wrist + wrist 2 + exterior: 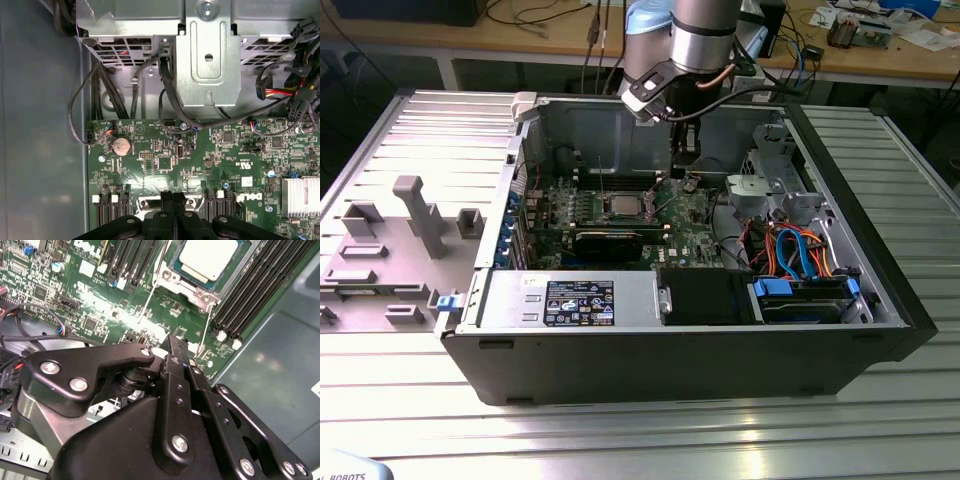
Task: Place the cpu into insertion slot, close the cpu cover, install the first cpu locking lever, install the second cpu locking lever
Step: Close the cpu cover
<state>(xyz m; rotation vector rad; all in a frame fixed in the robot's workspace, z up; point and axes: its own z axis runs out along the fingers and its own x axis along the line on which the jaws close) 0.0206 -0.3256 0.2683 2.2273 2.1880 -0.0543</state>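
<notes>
My hand [174, 344] is pinched closed on nothing, near the cpu [207, 257], which is partly cut off in the second wrist view.

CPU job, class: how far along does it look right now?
Done: the cpu is seated, and the cover looks lowered around it. In hand: nothing; the gripper is shut and empty above the board beside the socket. Left: one lever and the other look raised, unlatched.
</notes>
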